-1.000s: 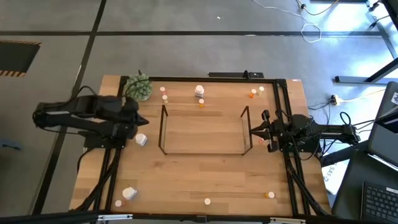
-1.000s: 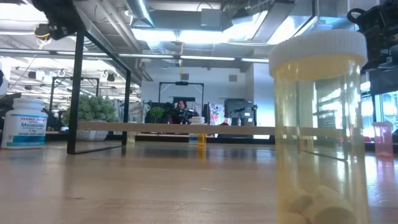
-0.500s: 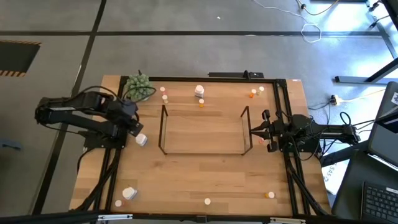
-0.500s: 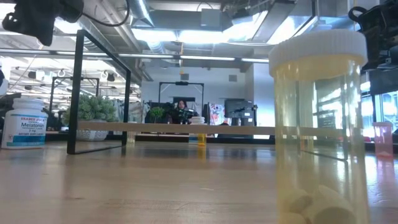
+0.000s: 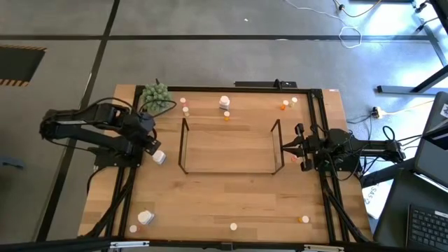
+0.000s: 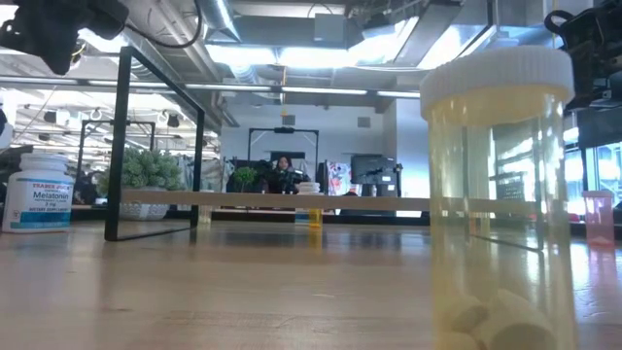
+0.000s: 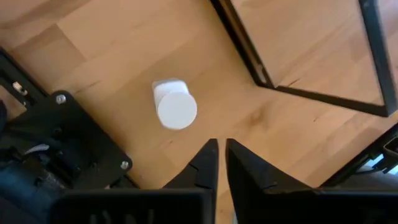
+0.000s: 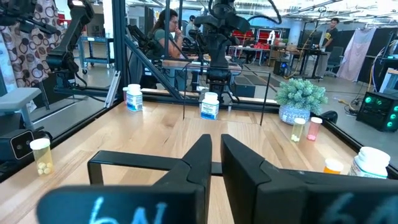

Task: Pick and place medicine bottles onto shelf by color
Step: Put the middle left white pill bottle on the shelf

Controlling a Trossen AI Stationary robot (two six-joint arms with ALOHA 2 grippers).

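Obs: Shelf (image 5: 229, 147) sits mid-table, wooden base bare, no bottle on it yet. Left gripper (image 5: 149, 142) hangs above the white bottle (image 5: 159, 157), which stands just off the shelf's 9 o'clock end. Right gripper (image 5: 285, 148) waits at the shelf's 3 o'clock end.

Chk: Jaw state, left?

Obs: In the left wrist view the fingers (image 7: 200, 169) stand almost together, only a thin slit between them, holding nothing. White bottle cap (image 7: 176, 110) lies ahead of the tips, not between them.

Chk: Risk, then?

Obs: My judgement: descending like this, the near-closed tips would land on the cap and tip or skid the bottle toward the shelf's wire frame. Jaws must spread first and centre over the cap.

Chk: Right side?

Obs: Fingers (image 8: 193, 163) nearly pressed together, empty. Parked close to the wire upright; any swing inward could snag it.

Chk: Smaller bottles?

Obs: Scattered along the table's 12 o'clock and 6 o'clock edges, some close together.
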